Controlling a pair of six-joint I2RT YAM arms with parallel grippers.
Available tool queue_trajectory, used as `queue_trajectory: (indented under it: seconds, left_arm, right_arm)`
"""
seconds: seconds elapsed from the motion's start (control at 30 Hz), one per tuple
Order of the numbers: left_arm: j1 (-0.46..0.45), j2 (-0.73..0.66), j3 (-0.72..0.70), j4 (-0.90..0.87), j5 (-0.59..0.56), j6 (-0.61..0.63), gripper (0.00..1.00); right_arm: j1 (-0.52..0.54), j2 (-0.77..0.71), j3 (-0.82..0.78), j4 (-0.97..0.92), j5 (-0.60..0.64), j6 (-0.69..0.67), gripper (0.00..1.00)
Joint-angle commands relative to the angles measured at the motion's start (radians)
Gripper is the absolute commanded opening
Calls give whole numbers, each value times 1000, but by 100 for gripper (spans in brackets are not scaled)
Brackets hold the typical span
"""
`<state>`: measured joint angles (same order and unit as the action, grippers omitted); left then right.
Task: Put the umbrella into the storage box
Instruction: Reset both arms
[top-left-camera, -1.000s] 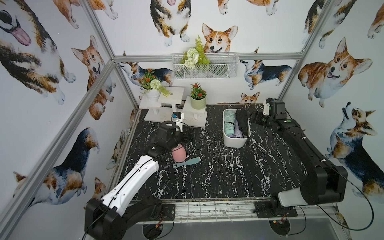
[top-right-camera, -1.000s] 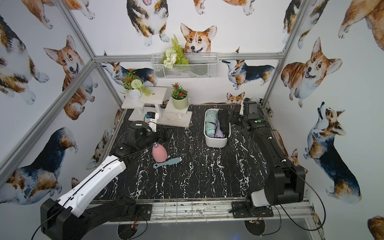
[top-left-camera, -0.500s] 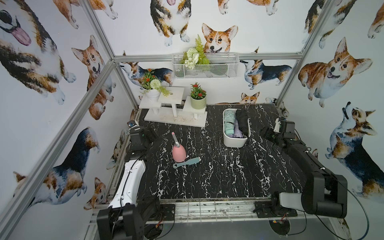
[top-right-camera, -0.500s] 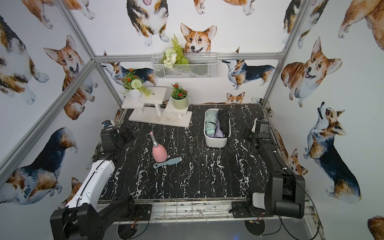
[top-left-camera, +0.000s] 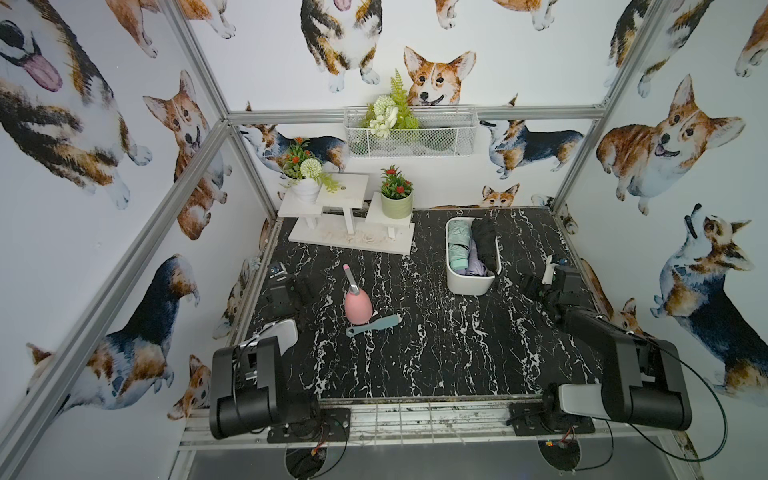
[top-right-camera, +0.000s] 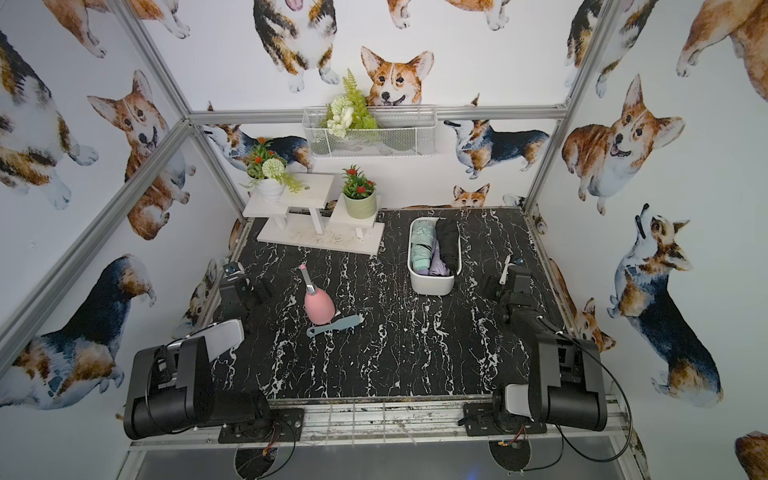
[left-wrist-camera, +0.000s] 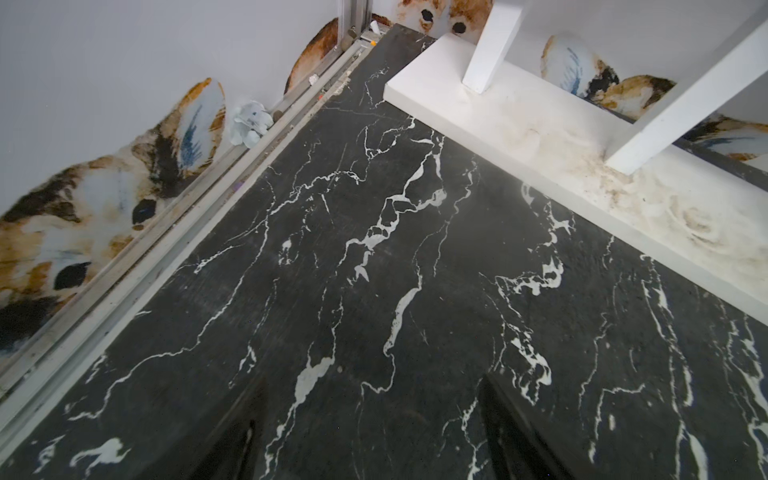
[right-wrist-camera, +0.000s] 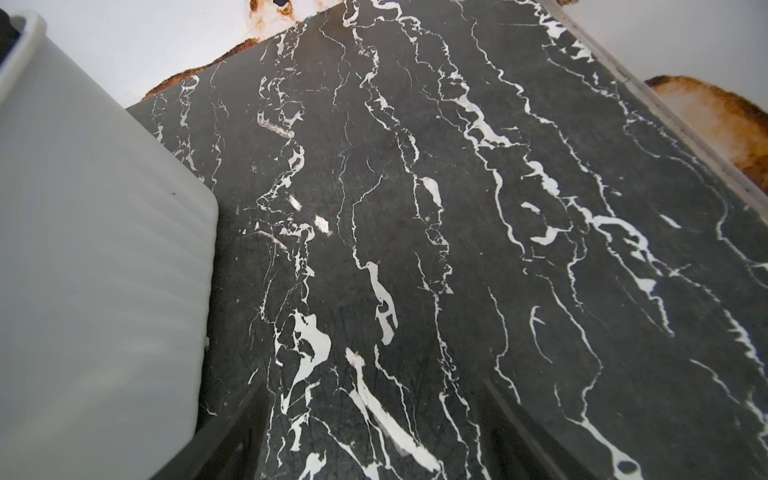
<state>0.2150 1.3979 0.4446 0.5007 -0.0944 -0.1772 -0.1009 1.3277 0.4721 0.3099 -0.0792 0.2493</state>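
The storage box (top-left-camera: 469, 283) (top-right-camera: 432, 286), a white oblong tub, stands at the back right of the black marble table. A black folded umbrella (top-left-camera: 486, 243) (top-right-camera: 449, 241) lies in it, beside a mint one (top-left-camera: 459, 243) and a lavender one (top-left-camera: 476, 265). My left gripper (top-left-camera: 309, 286) (top-right-camera: 264, 291) hovers low near the table's left edge, open and empty, with only marble between its fingers in the left wrist view (left-wrist-camera: 374, 399). My right gripper (top-left-camera: 527, 285) (top-right-camera: 491, 286) sits just right of the box's near end, open and empty (right-wrist-camera: 374, 399). The box wall (right-wrist-camera: 95, 249) shows close beside it.
A pink bulb-shaped thing with a stick (top-left-camera: 357, 305) and a teal brush (top-left-camera: 374, 325) lie left of centre. A white stand with plant pots (top-left-camera: 353, 239) (left-wrist-camera: 540, 124) fills the back left. A wire basket (top-left-camera: 409, 137) hangs on the back wall. A pale flower shows by the left rail.
Both arms have drawn back from the far part of the table toward their bases, the left to the left edge, the right to the box's near right. Both grippers stayed open.
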Motion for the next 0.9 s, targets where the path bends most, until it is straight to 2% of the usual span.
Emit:
queue_trajectory:
  seconds: [0.0,0.07,0.23,0.37,0.4,0.53,0.63,0.67,0.7,0.8,0.87]
  left_arm:
    - [-1,20,-46,230,56,-29,84]
    - [-11,52,-73,320,39,-15,84]
    - [-92,64,-64,316,-58,41,84]
    - [-156,188,-79,487,-89,123,85]
    - [-165,159,-67,413,-94,115,85]
    - [-169,170,-63,421,-97,123,90]
    - [-170,173,-61,424,-100,125,98]
    - [-170,174,-64,432,-102,126,100]
    - [-170,171,-65,428,-102,125,100]
    - [-172,173,-68,436,-102,127,100]
    - [-172,173,-68,435,-102,127,100]
  right_arm:
    - [-2,-23,-51,174,19,-32,84]
    - [-2,-37,-73,212,30,-43,84]
    - [0,-45,-122,323,47,-85,84]
    - [0,0,-144,404,34,-94,84]
    - [2,15,-144,424,30,-99,84]
    - [43,47,-148,447,53,-136,85]
    - [62,142,-174,609,63,-148,87]
    - [67,120,-164,561,71,-153,87]
    - [71,99,-149,489,80,-156,99]
    - [86,129,-147,533,110,-162,100]
    - [87,112,-139,490,111,-162,100]
